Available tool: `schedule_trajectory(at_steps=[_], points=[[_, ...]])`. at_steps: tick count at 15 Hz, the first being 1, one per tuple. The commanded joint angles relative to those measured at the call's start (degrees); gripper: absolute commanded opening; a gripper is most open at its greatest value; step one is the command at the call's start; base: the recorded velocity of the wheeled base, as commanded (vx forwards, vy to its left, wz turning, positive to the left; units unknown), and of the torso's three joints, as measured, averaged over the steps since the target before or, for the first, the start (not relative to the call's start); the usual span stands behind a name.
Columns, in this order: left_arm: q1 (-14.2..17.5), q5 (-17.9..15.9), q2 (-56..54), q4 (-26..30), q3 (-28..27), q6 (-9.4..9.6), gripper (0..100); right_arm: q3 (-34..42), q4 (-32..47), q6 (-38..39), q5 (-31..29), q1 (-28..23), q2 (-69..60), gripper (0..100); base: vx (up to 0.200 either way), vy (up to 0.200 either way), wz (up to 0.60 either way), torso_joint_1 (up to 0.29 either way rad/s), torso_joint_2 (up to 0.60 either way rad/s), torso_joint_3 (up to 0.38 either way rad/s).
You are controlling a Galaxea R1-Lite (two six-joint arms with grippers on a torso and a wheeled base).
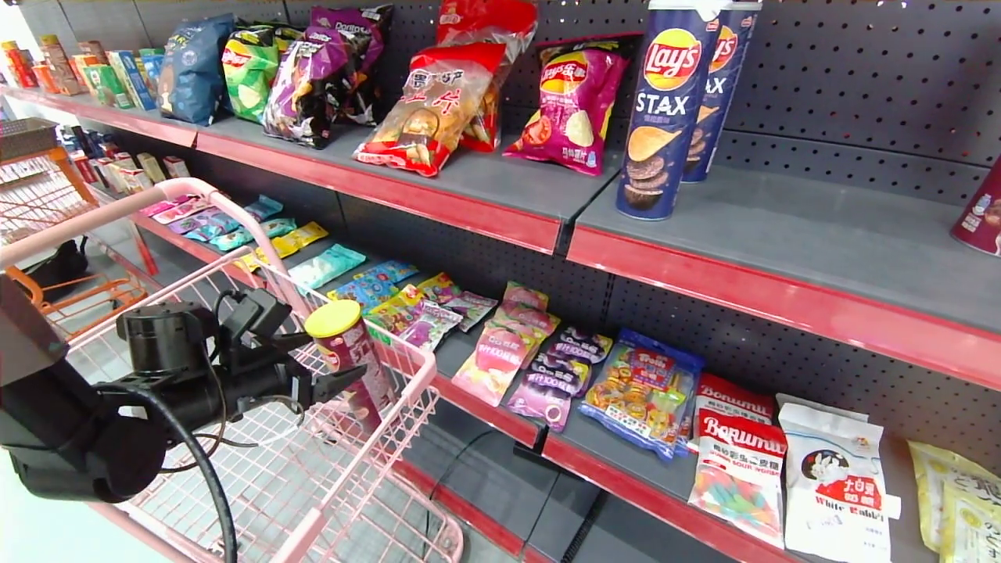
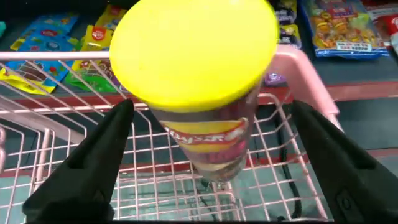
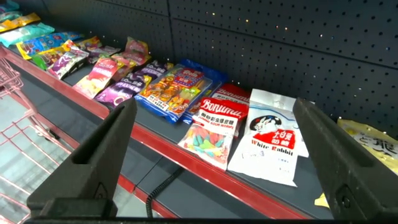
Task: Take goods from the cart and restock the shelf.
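Note:
A tall chip can with a yellow lid point(image 1: 348, 344) stands upright in the near corner of the pink wire cart point(image 1: 235, 211). My left gripper point(image 1: 336, 356) is level with the can's upper part, open, with a finger on either side. In the left wrist view the can point(image 2: 199, 50) sits between the spread fingers point(image 2: 93, 168), with gaps on both sides. My right gripper point(image 3: 214, 104) is open and holds nothing, hovering in front of the lower shelf's candy bags point(image 3: 214, 127). The upper shelf point(image 1: 782, 234) holds two tall blue chip cans point(image 1: 665, 109).
Chip bags point(image 1: 426, 109) line the upper shelf to the left of the blue cans, with bare shelf to their right up to a red can point(image 1: 981, 211) at the edge. Candy bags point(image 1: 641, 391) cover the lower shelf. An orange cart point(image 1: 47, 203) stands far left.

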Motion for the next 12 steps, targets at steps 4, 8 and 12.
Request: schedule_trajectory(at_steps=[4, 8, 12], points=[[-0.33, 1.36, 3.49, -0.15, -1.61, -0.16, 100, 0.01, -0.01, -0.02, 0.13, 0.02, -0.01, 100, 0.000, 0.000, 0.00, 0.000, 0.00, 0.000], [-0.16, 1.27, 3.67, -1.73, -1.25, -0.25, 0, 0.01, -0.01, -0.02, 0.13, 0.02, -0.01, 100, 0.000, 0.000, 0.00, 0.000, 0.00, 0.000], [2.39, 1.27, -2.84, -4.80, 2.35, -2.27, 0, 0.01, -0.01, -0.02, 0.13, 0.02, -0.01, 100, 0.000, 0.000, 0.00, 0.000, 0.00, 0.000]])
